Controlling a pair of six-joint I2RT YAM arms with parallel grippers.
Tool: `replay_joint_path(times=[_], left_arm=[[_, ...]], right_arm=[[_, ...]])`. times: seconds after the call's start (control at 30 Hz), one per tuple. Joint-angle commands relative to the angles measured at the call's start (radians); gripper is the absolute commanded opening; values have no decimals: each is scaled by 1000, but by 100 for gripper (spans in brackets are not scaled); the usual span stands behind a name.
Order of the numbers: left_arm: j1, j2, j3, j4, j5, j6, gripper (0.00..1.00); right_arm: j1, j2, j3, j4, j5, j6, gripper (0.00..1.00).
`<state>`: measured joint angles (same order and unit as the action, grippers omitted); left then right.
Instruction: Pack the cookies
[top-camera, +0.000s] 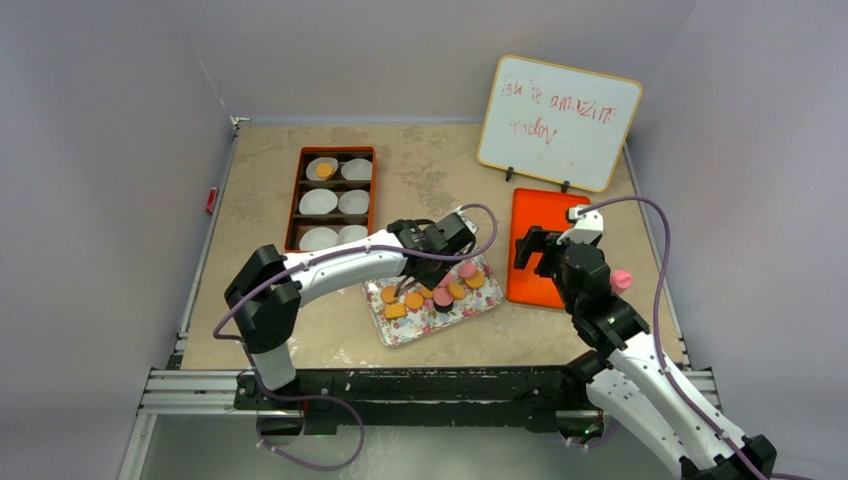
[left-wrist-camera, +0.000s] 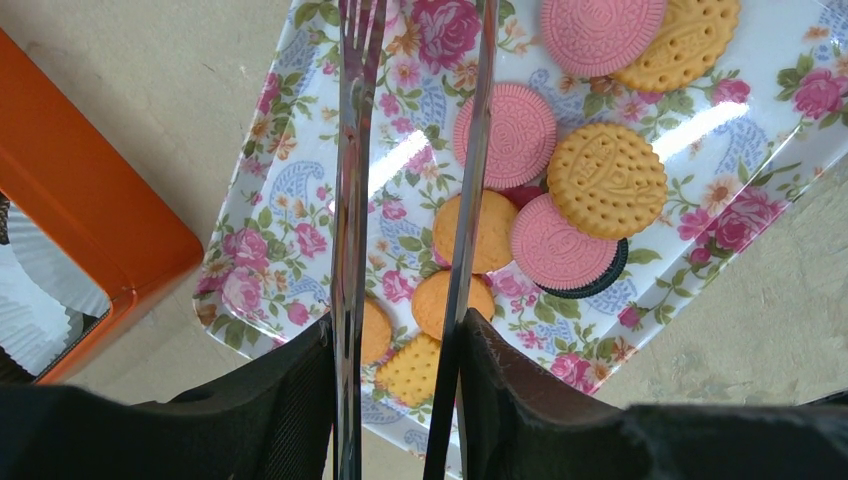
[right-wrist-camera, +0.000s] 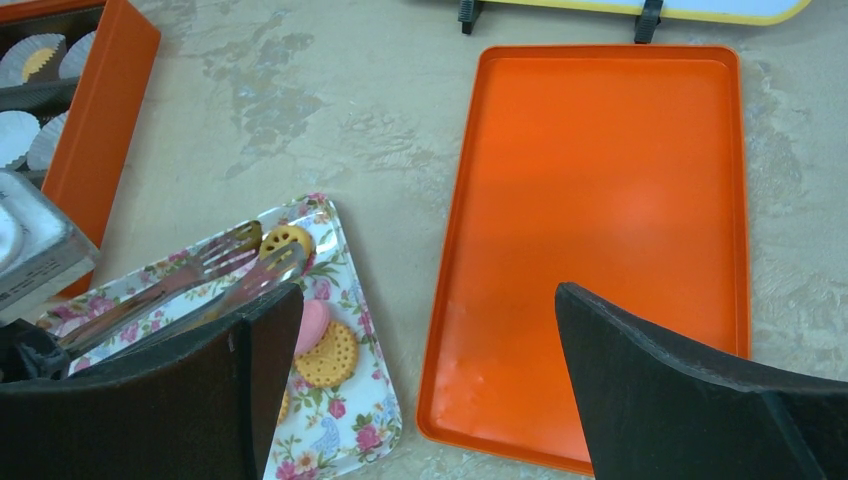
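Observation:
The cookies (top-camera: 440, 292) lie on a floral tray (top-camera: 395, 335): round orange-tan and pink ones, a square tan one (left-wrist-camera: 412, 368), and a dark one under a pink one (left-wrist-camera: 556, 243). One more cookie (top-camera: 323, 170) sits in a paper cup of the orange box (top-camera: 331, 198). My left gripper (left-wrist-camera: 397, 335) hangs over the tray (left-wrist-camera: 300, 180), shut on metal tongs (left-wrist-camera: 352, 200). The tongs' two arms stand apart with nothing between them, and they also show in the right wrist view (right-wrist-camera: 230, 260). My right gripper (right-wrist-camera: 430, 300) stands open and holds nothing, over a flat orange tray (right-wrist-camera: 600, 200).
The orange box at the back left holds several white paper cups (top-camera: 353, 202). A whiteboard (top-camera: 558, 120) stands at the back right behind the flat orange tray (top-camera: 535, 215). Grey walls close the table in on three sides.

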<state>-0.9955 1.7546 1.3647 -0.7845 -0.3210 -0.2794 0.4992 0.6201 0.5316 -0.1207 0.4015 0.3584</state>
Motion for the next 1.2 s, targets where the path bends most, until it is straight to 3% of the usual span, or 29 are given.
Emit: replay_joint_path(times=[0.0, 0.47, 1.17], left_arm=[[-1, 15, 46, 36, -4, -21, 41], [-2, 44, 73, 15, -30, -16, 37], [9, -131, 24, 14, -53, 0, 32]], right_arm=[[1, -2, -2, 31, 10, 8, 99], [1, -4, -5, 33, 13, 4, 99], [1, 7, 1, 42, 7, 4, 99]])
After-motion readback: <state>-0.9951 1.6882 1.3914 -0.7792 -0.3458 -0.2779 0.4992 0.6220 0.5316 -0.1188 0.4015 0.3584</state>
